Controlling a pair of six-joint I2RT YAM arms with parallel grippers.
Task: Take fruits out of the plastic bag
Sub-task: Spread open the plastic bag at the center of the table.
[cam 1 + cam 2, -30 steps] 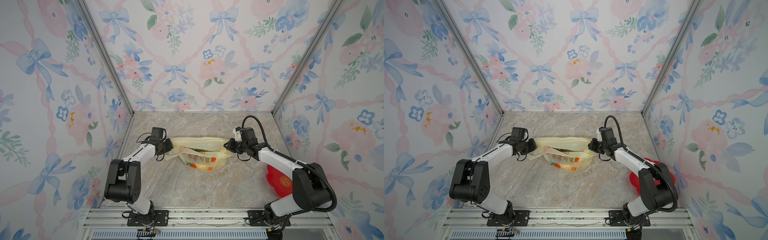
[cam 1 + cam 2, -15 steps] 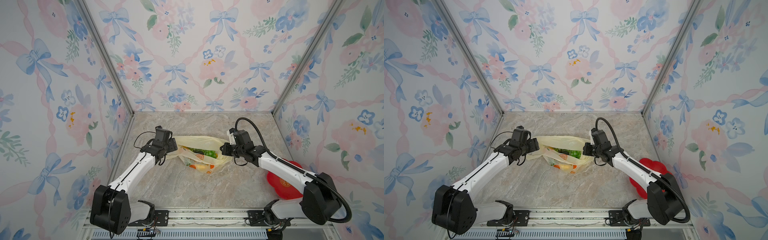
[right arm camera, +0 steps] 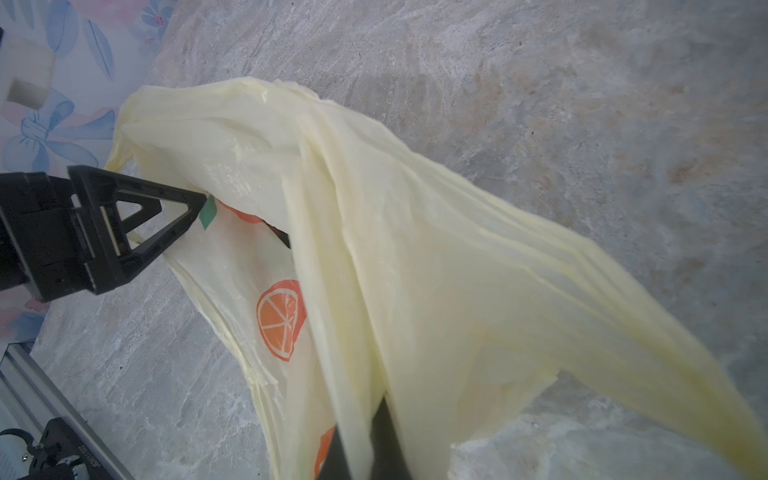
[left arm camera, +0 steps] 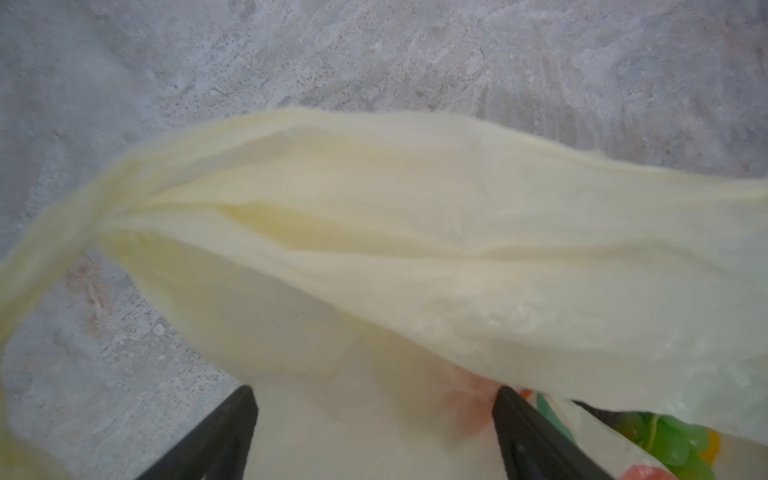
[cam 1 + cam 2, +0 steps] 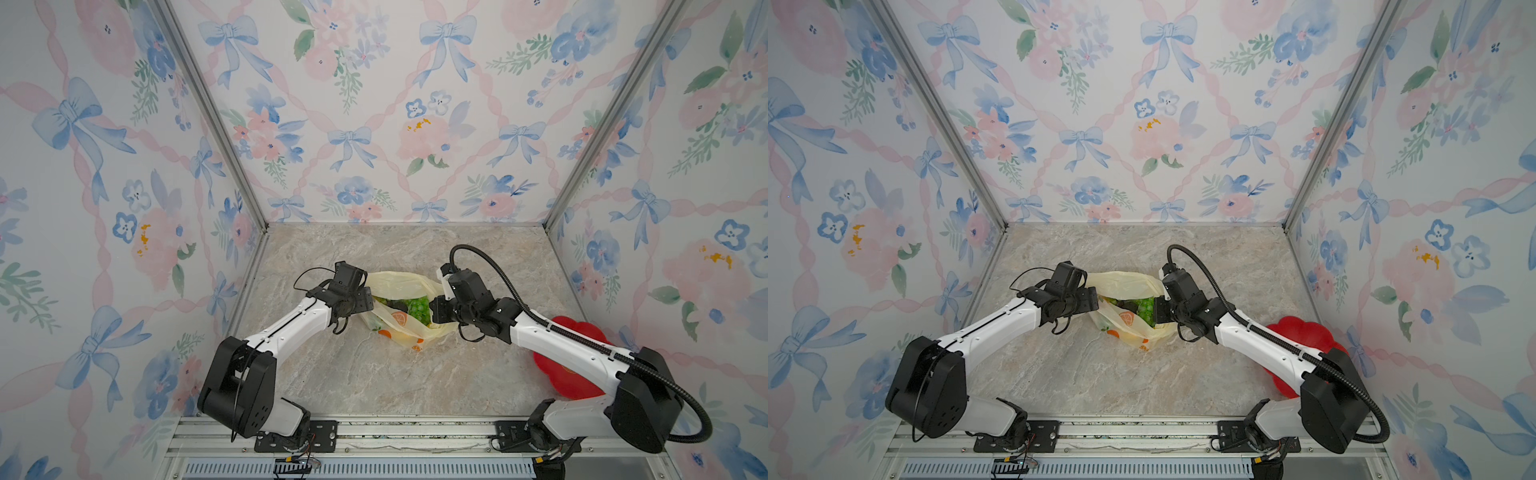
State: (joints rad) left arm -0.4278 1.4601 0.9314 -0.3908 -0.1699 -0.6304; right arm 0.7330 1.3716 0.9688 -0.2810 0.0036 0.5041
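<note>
Fruits (image 5: pixel 419 308), green grapes among them, lie inside the plastic bag (image 5: pixel 401 330) at mid-bench (image 5: pixel 374 374). The right gripper (image 3: pixel 370 434) has its jaws pinched on the bag's film. The left gripper (image 4: pixel 374 390) has its jaws spread wide at the opposite rim, clamping nothing.

No lettering legible anywhere.
- Plastic bag (image 3: pixel 415 249): printed orange-slice pictures only, no words showing.
- Red plate (image 5: pixel 577 332), well apart from the bag: small gold mark on its face, too small to read.
- Black fitting (image 3: pixel 62 453), apart from the bag by the metal rail: faint printed line, blurred, unreadable.
</note>
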